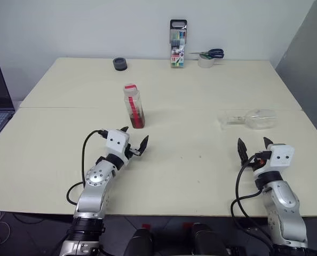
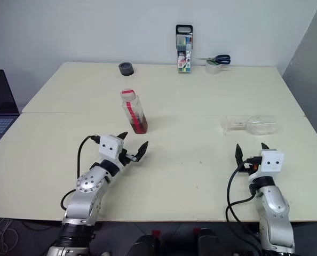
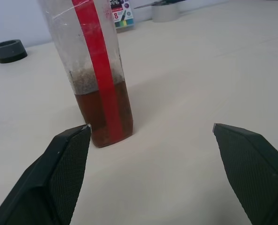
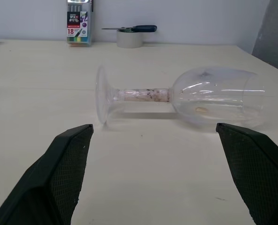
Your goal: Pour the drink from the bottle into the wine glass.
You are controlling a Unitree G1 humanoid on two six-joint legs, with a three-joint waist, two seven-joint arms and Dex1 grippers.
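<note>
The bottle (image 1: 133,106) stands upright, red cap on, mid-table (image 1: 201,170), the drink (image 3: 104,112) filling its lower part. The wine glass (image 1: 250,119) lies on its side to the right. Left gripper (image 1: 133,143) and right gripper (image 1: 253,147) hover nearby, jaws apart, empty. A marker pack (image 1: 177,44), scissors (image 1: 208,54) on a tape roll (image 1: 205,62) and a dark ring (image 1: 120,64) sit along the far edge.

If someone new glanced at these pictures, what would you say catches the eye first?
Probably the wine glass lying on its side on the table, just beyond the open right gripper. Next, the bottle standing upright with its red cap on, the reddish-brown drink filling its lower part, right ahead of the open left gripper.
</note>
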